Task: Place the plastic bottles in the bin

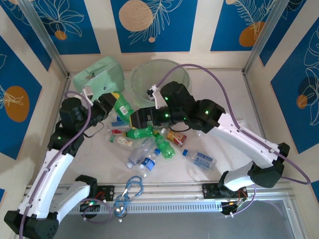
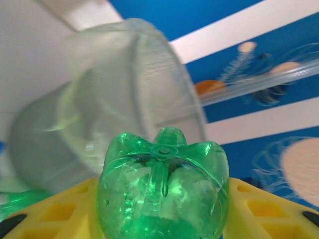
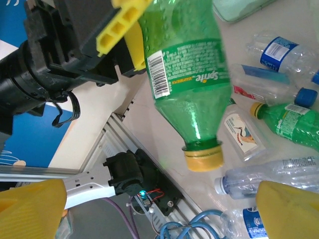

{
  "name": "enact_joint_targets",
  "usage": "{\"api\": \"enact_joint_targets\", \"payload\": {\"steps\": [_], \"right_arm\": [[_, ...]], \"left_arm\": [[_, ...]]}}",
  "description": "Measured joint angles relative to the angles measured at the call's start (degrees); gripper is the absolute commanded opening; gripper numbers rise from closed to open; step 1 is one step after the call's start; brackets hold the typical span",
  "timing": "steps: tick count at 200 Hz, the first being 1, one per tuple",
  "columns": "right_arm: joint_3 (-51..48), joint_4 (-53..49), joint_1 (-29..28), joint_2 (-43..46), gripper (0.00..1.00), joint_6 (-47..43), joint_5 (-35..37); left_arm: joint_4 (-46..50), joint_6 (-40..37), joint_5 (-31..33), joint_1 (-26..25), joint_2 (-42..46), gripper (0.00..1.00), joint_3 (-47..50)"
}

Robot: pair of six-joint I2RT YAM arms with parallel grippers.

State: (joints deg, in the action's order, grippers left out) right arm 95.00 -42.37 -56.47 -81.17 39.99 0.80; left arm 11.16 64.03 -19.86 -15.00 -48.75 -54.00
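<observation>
1. Bin (image 1: pixel 144 74) — round, translucent pale green, upright at the far side of the tabletop (image 1: pixel 227 94).
2. Green Sprite bottle (image 3: pixel 187 74) — lifted off the tabletop, tilted, yellow cap down, base toward the bin.
3. Clear blue-labelled bottles (image 1: pixel 199 160) and green bottles (image 1: pixel 165 147) lie scattered on their sides mid-tabletop.

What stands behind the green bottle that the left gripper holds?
The pale green bin, with the blue and white wall beyond. The bottle hides part of its side.
</observation>
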Motion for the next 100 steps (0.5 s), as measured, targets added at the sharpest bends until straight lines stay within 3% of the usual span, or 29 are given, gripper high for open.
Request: {"api": "enact_joint_targets", "payload": {"steps": [36,100], "right_arm": [[0.7,-0.09,2.67,-1.97,0.99,0.04,-1.95],[4.94,0.94,4.81,-5.97,0.95,-0.02,-6.43]], "left_arm": [[-14.93,7.76,-6.36,0.0,-1.79,0.49,3.04],[-25.92,13.35,-12.72,0.0,-3.5,0.48,4.79]]}}
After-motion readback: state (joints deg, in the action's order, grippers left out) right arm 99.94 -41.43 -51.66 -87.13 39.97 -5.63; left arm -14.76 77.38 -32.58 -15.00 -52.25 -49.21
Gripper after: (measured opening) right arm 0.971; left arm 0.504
